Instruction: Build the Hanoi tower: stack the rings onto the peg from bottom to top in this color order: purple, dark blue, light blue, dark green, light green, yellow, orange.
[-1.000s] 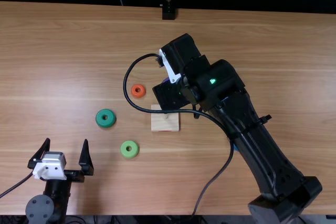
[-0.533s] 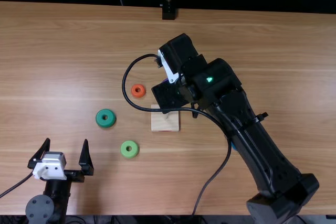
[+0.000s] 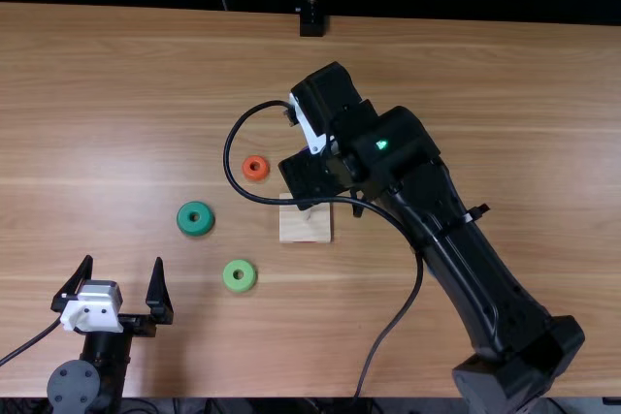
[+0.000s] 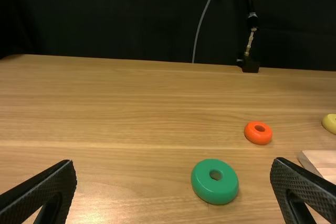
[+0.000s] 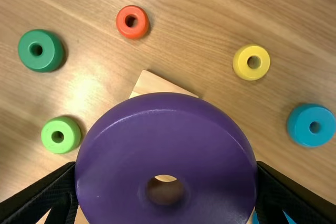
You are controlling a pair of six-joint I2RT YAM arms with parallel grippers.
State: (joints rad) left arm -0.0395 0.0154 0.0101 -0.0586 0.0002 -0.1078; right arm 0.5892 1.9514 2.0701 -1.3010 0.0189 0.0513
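I've got the purple ring point(image 5: 121, 156) in the right gripper point(image 3: 312, 176), its two fingers set apart by the ring's width and pressing on opposite sides. In the right wrist view the ring sits between me and the wooden base point(image 3: 305, 228), hiding most of it; a bit of pale wood peeks through the hole. I can't tell how high the ring is above the table.

From the top, the gripper covers the far part of the base, right beside the short peg point(image 3: 308, 212). The arm's black cable point(image 3: 291, 205) loops across there too, running over the base, so my overhead look is partly blocked.

Around the base, the orange ring point(image 3: 255, 168) lies near its far left corner, the dark green ring point(image 3: 195, 218) farther out to the left, and the light green ring point(image 3: 240, 275) nearer my edge. The yellow ring point(image 5: 251, 62) and a blue ring point(image 5: 311, 125) lie flat on the table point(image 3: 116, 123) in the right wrist view, and more blue point(image 5: 287, 217) pokes out by one finger, mostly hidden.

Over on the left, the left gripper point(image 3: 123, 260) is spread wide with nothing in it, well apart from the base. A black stand point(image 3: 311, 22) is at the far table edge.
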